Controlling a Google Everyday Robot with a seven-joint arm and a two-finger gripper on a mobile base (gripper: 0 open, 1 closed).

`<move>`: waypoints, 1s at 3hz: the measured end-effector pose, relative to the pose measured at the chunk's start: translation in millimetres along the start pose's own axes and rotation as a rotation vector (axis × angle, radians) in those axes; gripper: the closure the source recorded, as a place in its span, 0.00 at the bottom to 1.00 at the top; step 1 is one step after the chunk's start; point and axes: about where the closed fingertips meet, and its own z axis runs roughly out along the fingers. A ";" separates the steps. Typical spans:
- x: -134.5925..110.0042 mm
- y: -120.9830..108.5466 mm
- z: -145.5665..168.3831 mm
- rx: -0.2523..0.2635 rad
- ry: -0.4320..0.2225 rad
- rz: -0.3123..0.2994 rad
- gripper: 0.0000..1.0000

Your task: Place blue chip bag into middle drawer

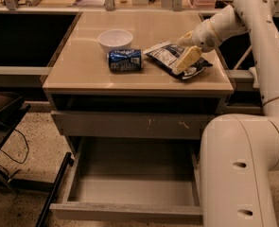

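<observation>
The blue chip bag [163, 55] lies flat on the right part of the tan counter top [82, 70], dark blue with white panels. My gripper [187, 59] reaches in from the right and rests on the bag's right half, covering part of it. The middle drawer [125, 213] is pulled open low at the front, below the counter; its smooth grey inside holds nothing. The robot's white body hides the drawer's right end.
A blue soda can [125, 60] lies on its side just left of the bag. A white bowl [115, 39] stands behind the can. A closed grey drawer front with pale scratches [129, 124] sits above the open drawer. A dark stand [2, 122] is at the left.
</observation>
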 end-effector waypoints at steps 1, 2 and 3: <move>0.0 0.0 0.0 0.000 0.000 0.000 0.42; 0.0 0.0 0.0 0.000 0.000 0.000 0.65; 0.0 0.0 0.0 0.000 0.000 0.000 0.89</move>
